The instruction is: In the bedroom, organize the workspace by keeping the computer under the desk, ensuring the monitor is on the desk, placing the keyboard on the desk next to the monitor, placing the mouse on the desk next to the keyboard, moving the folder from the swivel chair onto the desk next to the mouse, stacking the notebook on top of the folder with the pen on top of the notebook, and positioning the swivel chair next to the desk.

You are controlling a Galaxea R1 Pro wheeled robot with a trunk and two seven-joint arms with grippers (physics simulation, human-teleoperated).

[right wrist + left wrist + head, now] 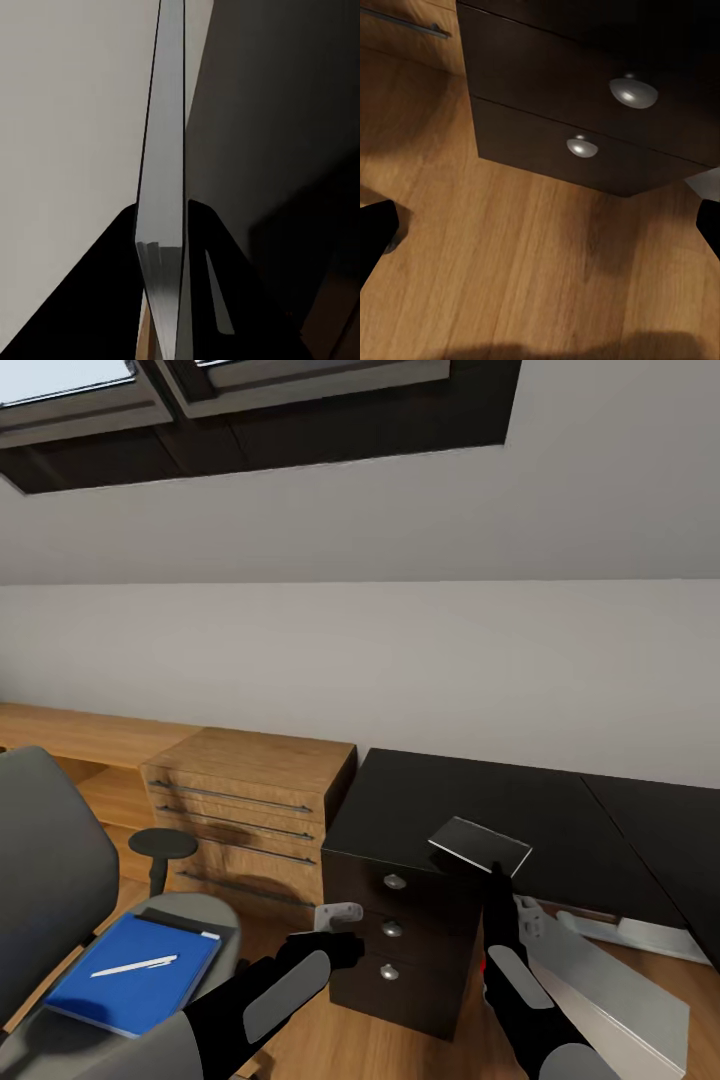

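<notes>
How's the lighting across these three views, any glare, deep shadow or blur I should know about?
Head view: even, soft light, and the thin dark grey notebook in the right gripper shows a pale sheen. Left wrist view: bright highlights on the round silver knobs, with a dark shadow band on the wooden floor. Right wrist view: the glossy black desk is very dark, and the near notebook edge looks slightly soft.

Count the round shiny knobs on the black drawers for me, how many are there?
3, down the front of the desk drawers: top knob, middle knob, bottom knob. More may be hidden elsewhere.
</notes>
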